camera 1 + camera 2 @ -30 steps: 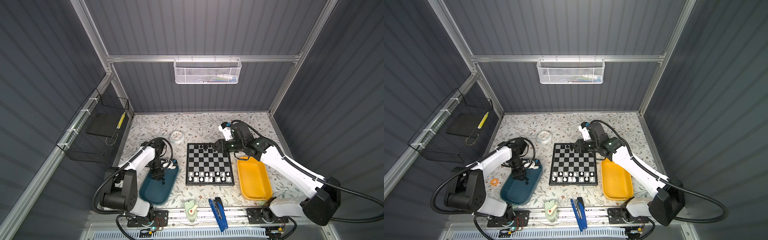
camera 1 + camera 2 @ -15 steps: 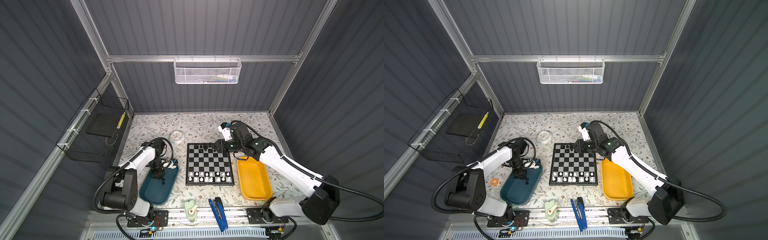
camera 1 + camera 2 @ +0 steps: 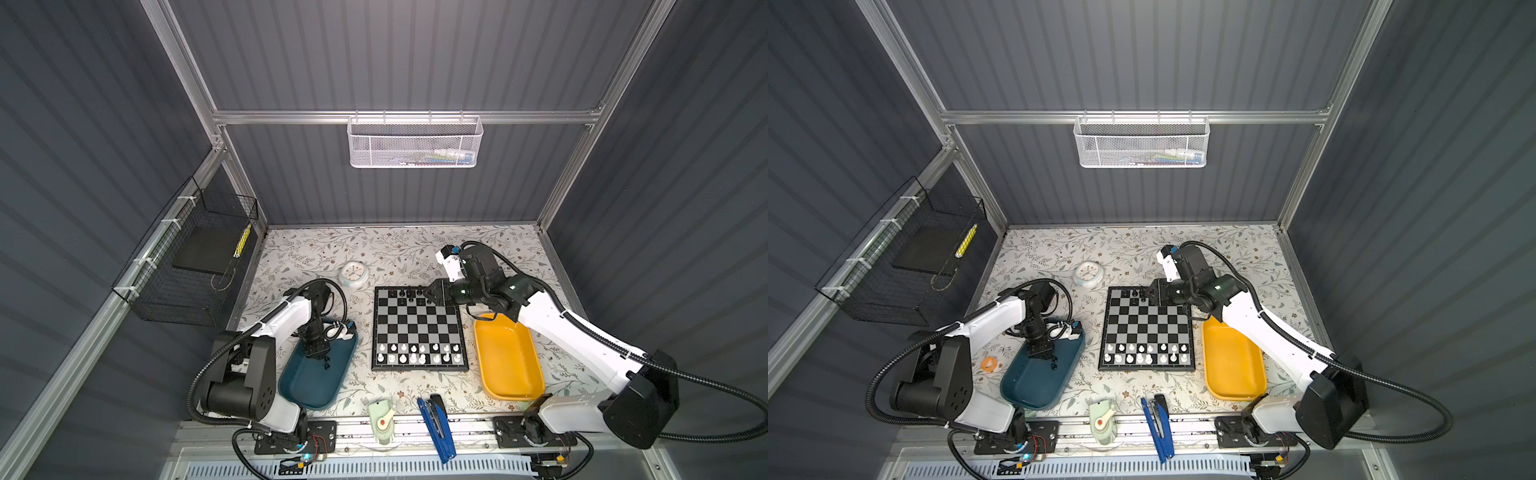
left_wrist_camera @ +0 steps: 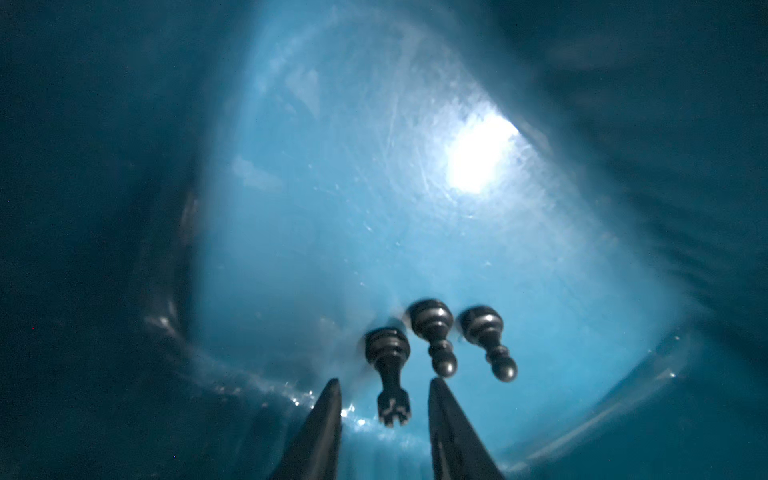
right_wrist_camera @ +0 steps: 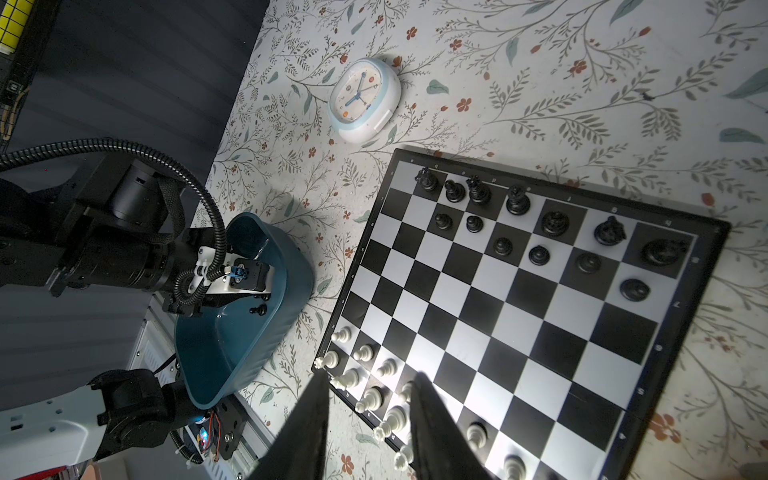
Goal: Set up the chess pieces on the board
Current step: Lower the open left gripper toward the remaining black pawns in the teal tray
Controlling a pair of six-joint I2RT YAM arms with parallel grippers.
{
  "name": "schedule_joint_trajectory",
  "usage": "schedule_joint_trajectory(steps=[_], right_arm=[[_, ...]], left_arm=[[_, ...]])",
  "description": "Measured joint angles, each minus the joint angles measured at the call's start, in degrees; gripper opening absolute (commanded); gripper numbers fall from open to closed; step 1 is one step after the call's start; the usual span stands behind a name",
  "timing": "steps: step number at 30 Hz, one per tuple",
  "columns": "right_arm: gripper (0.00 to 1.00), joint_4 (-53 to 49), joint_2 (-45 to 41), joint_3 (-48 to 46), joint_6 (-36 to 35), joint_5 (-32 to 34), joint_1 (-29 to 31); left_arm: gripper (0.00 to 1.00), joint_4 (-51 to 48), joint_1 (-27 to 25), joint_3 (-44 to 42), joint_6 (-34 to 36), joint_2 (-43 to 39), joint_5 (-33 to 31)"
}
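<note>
Left gripper [image 4: 383, 380] has narrowed its jaws round the black rook [image 4: 388, 357] in the teal tray [image 4: 374, 187]. Gaps show on both sides, so there is no pinch yet, but the pick looks close. Two black pawns [image 4: 432, 328] sit just beside it. The board [image 3: 415, 324] has its far-left corner bare. Right gripper [image 5: 370, 376] is parted and empty over the board. The rook is blurred, so lying or upright is unclear.

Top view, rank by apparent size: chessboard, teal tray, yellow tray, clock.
1. chessboard
2. teal tray and yellow tray: about alike, so unranked; the teal one is partly hidden
3. clock
</note>
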Motion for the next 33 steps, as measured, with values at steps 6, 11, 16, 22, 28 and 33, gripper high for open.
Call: schedule_joint_trajectory(steps=[6, 11, 16, 22, 28, 33], right_arm=[[0.35, 0.2, 0.0, 0.0, 0.0, 0.0, 0.0], [0.35, 0.4, 0.6, 0.0, 0.0, 0.0, 0.0], [0.35, 0.5, 0.9, -0.1, 0.0, 0.0, 0.0], [0.35, 0.5, 0.9, -0.1, 0.0, 0.0, 0.0], [0.35, 0.5, 0.9, -0.1, 0.0, 0.0, 0.0], [0.35, 0.5, 0.9, -0.1, 0.0, 0.0, 0.0]], left_arm=[[0.32, 0.3, 0.0, -0.1, 0.0, 0.0, -0.2], [0.3, 0.4, 0.0, -0.2, 0.0, 0.0, -0.2], [0.28, 0.7, 0.0, -0.5, 0.0, 0.0, -0.4], [0.24, 0.7, 0.0, -0.7, 0.0, 0.0, -0.5], [0.19, 0.7, 0.0, -0.8, 0.0, 0.0, -0.7], [0.14, 0.7, 0.0, -0.9, 0.0, 0.0, -0.9]])
